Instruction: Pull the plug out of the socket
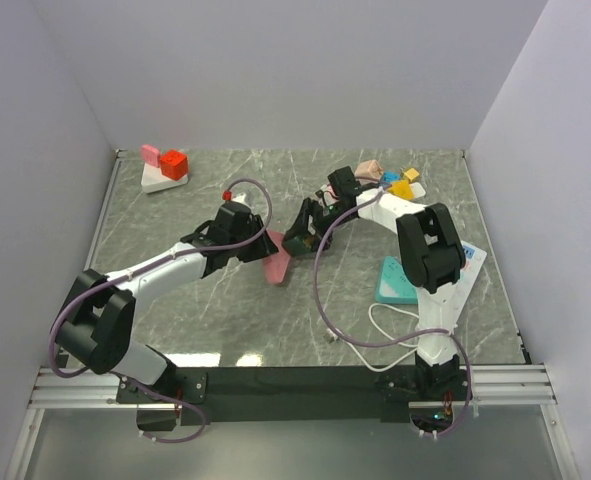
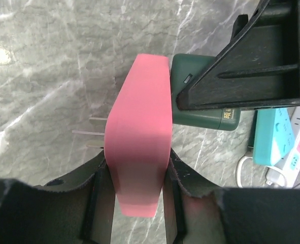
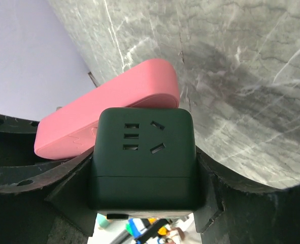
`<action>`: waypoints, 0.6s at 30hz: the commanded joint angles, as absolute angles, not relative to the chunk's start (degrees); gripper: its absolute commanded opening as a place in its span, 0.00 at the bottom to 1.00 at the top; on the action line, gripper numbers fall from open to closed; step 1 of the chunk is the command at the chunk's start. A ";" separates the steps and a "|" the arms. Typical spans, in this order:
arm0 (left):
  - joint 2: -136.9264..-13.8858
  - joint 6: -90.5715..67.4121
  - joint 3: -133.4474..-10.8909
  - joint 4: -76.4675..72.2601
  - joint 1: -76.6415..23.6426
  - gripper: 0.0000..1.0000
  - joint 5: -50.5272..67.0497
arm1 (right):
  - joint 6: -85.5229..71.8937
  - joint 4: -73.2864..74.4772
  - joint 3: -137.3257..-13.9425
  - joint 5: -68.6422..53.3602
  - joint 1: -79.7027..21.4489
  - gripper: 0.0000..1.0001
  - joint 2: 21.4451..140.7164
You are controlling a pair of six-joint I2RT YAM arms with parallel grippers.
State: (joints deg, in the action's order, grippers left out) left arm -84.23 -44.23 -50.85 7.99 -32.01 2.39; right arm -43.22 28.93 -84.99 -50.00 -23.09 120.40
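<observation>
In the middle of the top view, the left hand point(image 2: 138, 175) grips the pink plug point(image 2: 139, 117) across its narrow sides. Its bare prongs point(image 2: 95, 133) point frame-left over open worktop point(image 2: 48, 76). The right hand point(image 3: 144, 165) clamps the dark green socket cube point(image 3: 142, 152), whose edge sits just beside the plug's right side. A teal power strip point(image 1: 400, 282) lies at lower right.
</observation>
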 commanded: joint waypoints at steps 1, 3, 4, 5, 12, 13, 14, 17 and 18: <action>-84.46 -41.84 -52.74 8.26 -29.71 0.00 -7.38 | -33.15 38.21 -89.28 -54.38 -22.95 0.00 118.03; -83.94 -41.84 -51.60 8.53 -29.71 0.01 -7.99 | -27.09 45.50 -93.66 -56.68 -21.28 0.00 119.61; -83.59 -41.92 -50.11 8.44 -29.71 0.00 -8.17 | -23.42 48.05 -95.08 -57.56 -19.18 0.00 119.97; -83.32 -41.92 -49.31 8.18 -29.71 0.00 -8.35 | -23.12 50.08 -95.88 -57.92 -18.12 0.00 120.06; -82.53 -41.40 -44.65 7.91 -29.71 0.00 -10.28 | -26.45 45.27 -92.90 -64.15 -12.13 0.00 116.19; -82.53 -41.14 -44.47 7.91 -29.71 0.01 -10.72 | -26.89 44.74 -92.73 -64.60 -11.87 0.00 116.10; -82.62 -40.87 -44.65 8.08 -29.71 0.01 -11.07 | -26.89 44.56 -92.64 -65.21 -11.87 0.00 116.02; -82.88 -40.26 -46.05 9.49 -29.62 0.01 -12.48 | -27.42 44.21 -92.11 -64.95 -11.86 0.00 116.10; -82.97 -40.17 -47.19 9.84 -29.62 0.00 -12.48 | -27.60 44.30 -92.11 -63.12 -12.39 0.00 116.19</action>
